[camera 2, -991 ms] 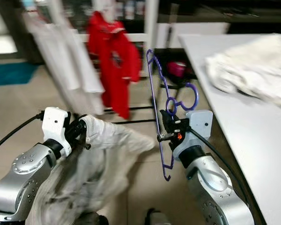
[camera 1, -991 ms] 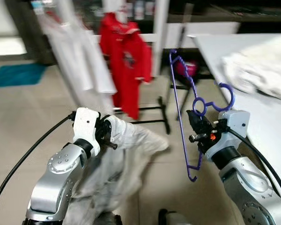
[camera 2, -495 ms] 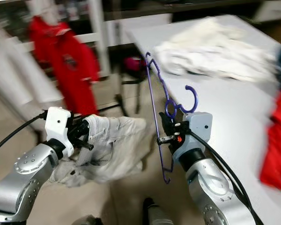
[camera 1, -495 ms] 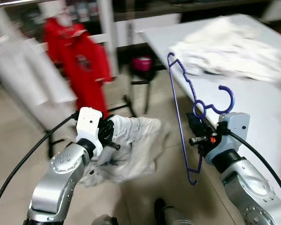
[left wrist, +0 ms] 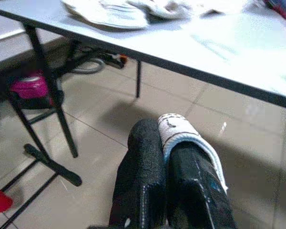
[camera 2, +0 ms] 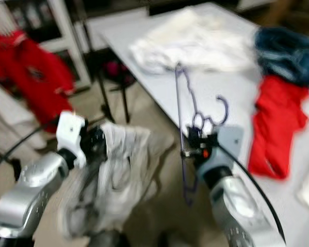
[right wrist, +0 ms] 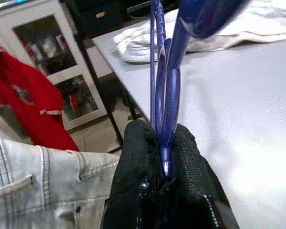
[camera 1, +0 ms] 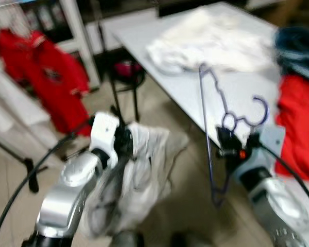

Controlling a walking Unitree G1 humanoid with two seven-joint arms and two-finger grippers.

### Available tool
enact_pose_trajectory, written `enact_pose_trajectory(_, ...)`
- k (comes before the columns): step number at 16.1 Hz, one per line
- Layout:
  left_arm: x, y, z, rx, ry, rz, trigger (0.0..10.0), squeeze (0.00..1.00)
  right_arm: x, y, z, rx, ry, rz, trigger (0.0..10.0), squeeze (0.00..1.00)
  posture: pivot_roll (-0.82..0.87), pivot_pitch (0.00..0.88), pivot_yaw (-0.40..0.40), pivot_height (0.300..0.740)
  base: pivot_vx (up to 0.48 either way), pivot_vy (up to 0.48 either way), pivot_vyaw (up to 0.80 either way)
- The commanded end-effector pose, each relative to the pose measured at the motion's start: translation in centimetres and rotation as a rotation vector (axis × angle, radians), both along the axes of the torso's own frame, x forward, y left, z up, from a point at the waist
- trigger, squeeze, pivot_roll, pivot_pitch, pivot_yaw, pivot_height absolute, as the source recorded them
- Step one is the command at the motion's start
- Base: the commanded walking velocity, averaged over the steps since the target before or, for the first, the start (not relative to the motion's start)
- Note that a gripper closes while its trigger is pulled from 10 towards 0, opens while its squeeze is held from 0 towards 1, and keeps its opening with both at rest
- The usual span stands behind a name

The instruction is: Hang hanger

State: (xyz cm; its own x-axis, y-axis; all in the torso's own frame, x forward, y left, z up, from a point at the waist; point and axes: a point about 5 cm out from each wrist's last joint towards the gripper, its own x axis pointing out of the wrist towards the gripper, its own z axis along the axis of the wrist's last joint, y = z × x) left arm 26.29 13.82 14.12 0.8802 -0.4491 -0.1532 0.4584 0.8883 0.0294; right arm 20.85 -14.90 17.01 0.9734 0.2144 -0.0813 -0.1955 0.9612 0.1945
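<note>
Hanger (camera 1: 212,131) looks like thin purple plastic, so probably light, stiff and a bit slick; it's upright beside the table (camera 1: 195,87), pinched just under the hook by the right gripper (right wrist: 165,143). That neck seems the best hold. Left gripper (left wrist: 168,157) is clamped on pale jeans (camera 1: 139,175), which hang soft and floppy.

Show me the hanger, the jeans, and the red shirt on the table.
hanger (camera 1: 205,128), left eye view, long straight bar.
jeans (camera 1: 144,175), left eye view, hanging folds.
red shirt (camera 2: 274,121), right eye view, middle of cloth.
</note>
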Motion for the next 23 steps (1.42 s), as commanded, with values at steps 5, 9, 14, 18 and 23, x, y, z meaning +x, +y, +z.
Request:
enact_pose_trajectory(5, 0.1, -0.2, 1.2, -0.010, -0.069, -0.025, 10.0, 0.00, 0.3, 0.5, 1.3, 0.022, -0.033, 0.037, 10.0, 0.00, -0.01, 0.096, 0.067, 0.740, 0.000, 0.000, -0.80)
enact_pose_trajectory(9, 0.2, -0.5, 1.6, -0.023, -0.085, -0.045, 10.0, 0.00, 0.5, 0.7, 1.5, 0.031, -0.042, 0.043, 10.0, 0.00, -0.01, 0.091, 0.069, 0.740, 0.000, 0.000, -0.80)
enact_pose_trajectory(14, 0.1, -0.4, 1.7, -0.019, -0.090, -0.058, 10.0, 0.00, 0.7, 0.8, 1.5, 0.047, -0.033, 0.024, 10.0, 0.00, 0.00, 0.091, 0.064, 0.740, 0.000, 0.000, -0.80)
enact_pose_trajectory(18, -0.1, -0.2, 1.5, -0.002, -0.087, -0.073, 10.0, 0.00, 0.6, 1.2, 1.5, 0.047, -0.036, 0.029, 10.0, 0.00, 0.00, 0.080, 0.070, 0.740, 0.000, -0.259, -0.80)
enact_pose_trajectory(23, 0.1, -0.3, 1.5, 0.003, -0.088, -0.083, 10.0, 0.00, 0.7, 1.3, 1.6, 0.049, -0.040, 0.029, 10.0, 0.00, 0.00, 0.074, 0.076, 0.740, 0.000, -0.257, -0.80)
